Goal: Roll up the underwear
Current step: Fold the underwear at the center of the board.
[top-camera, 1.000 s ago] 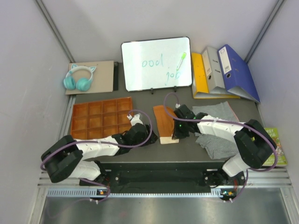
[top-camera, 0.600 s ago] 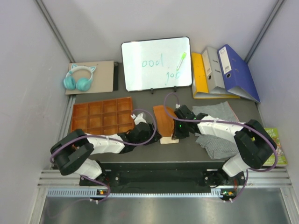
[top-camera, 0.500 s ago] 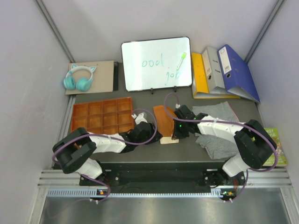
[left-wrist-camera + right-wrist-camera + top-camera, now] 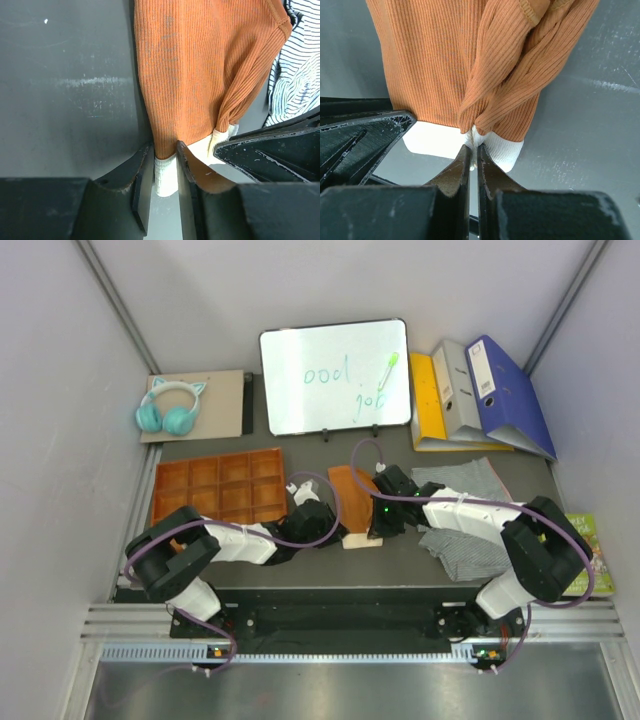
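Two grippers were clamped on the rust-orange briefs point(image 4: 190, 75), which were spread flat just ahead of the fingers. The left gripper point(image 4: 165, 150) was closed on the cream waistband point(image 4: 166, 177), and the right gripper point(image 4: 471, 148) was pinched on a ribbed fold. The finely striped boxer shorts point(image 4: 295, 80) were seen beyond the left gripper, but not in the right wrist view.

Crowded up front: left claw point(image 4: 165, 152) and right claw point(image 4: 471, 147) sit side by side on the briefs' point(image 4: 352, 498) near edge. Tray point(image 4: 215, 490) blocks left, striped boxers point(image 4: 468, 545) block right. Bare bench point(image 4: 300, 450) is open before the whiteboard point(image 4: 335, 375).
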Robot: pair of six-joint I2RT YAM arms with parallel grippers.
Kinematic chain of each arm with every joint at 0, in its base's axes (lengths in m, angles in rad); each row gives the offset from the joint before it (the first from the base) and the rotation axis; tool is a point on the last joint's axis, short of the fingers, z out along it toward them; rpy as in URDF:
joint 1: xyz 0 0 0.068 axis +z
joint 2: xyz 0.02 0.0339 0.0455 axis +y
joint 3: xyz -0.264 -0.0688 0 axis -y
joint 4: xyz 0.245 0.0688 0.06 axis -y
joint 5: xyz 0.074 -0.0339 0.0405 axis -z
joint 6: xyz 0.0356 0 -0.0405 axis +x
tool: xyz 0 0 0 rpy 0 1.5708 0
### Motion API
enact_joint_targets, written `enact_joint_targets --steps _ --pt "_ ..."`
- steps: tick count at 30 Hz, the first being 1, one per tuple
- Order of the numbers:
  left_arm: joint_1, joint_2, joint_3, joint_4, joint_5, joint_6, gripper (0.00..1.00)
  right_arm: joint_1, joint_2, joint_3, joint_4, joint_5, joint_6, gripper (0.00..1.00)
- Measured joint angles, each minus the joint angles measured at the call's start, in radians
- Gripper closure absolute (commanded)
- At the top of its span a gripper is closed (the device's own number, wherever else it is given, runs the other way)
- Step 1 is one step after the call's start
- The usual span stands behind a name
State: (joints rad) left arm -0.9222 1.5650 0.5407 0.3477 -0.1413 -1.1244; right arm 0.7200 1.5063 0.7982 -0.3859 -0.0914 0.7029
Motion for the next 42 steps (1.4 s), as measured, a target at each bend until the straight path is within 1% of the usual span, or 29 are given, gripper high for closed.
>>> enact_joint_targets --steps 1,2,4,5,9,11,12,21,32,35,37,39,40,42 --pt "0.000 0.000 0.000 0.000 0.000 0.000 0.71 0.000 0.000 0.000 0.000 0.000 0.000 1.00" --pt "0.000 0.000 0.000 0.000 0.000 0.000 0.76 0.000 0.000 0.000 0.000 0.000 0.000 1.00" --pt "0.000 0.000 0.000 -0.002 0.000 -0.001 0.81 0.000 0.000 0.000 0.000 0.000 0.000 1.00" --pt "0.000 0.003 0.000 -0.003 0.002 -0.003 0.86 0.000 0.000 0.000 0.000 0.000 0.000 1.00" --pt "0.003 0.011 0.000 0.003 0.010 -0.007 0.96 0.005 0.000 0.001 -0.002 0.002 0.000 1.00" --pt "0.004 0.011 0.000 0.003 0.013 -0.006 0.98 0.017 0.000 0.005 -0.003 0.007 0.000 1.00" --pt "0.004 0.011 0.000 0.002 0.013 -0.005 1.00 0.026 0.000 0.010 -0.010 0.012 0.000 1.00" --pt "0.004 0.011 0.000 0.002 0.013 -0.002 1.00 0.124 0.005 0.115 -0.031 0.022 0.002 1.00" --pt "0.004 0.010 0.000 0.000 0.013 0.002 1.00 0.155 0.118 0.141 -0.022 0.014 0.009 1.00" --pt "0.004 0.010 0.000 0.000 0.013 0.003 0.96 0.155 0.131 0.141 -0.015 0.011 0.014 1.00" --pt "0.004 0.009 0.000 -0.002 0.013 0.007 0.87 0.155 0.133 0.141 -0.013 0.011 0.016 1.00" --pt "0.004 0.002 0.000 -0.013 0.010 0.012 0.80 0.155 0.137 0.141 -0.009 0.009 0.017 1.00" --pt "0.005 -0.005 0.000 -0.024 0.007 0.014 0.72 0.155 0.139 0.141 -0.005 0.006 0.017 1.00" --pt "0.005 -0.027 -0.002 -0.056 -0.002 0.021 0.65 0.155 0.142 0.141 -0.002 0.003 0.017 1.00"
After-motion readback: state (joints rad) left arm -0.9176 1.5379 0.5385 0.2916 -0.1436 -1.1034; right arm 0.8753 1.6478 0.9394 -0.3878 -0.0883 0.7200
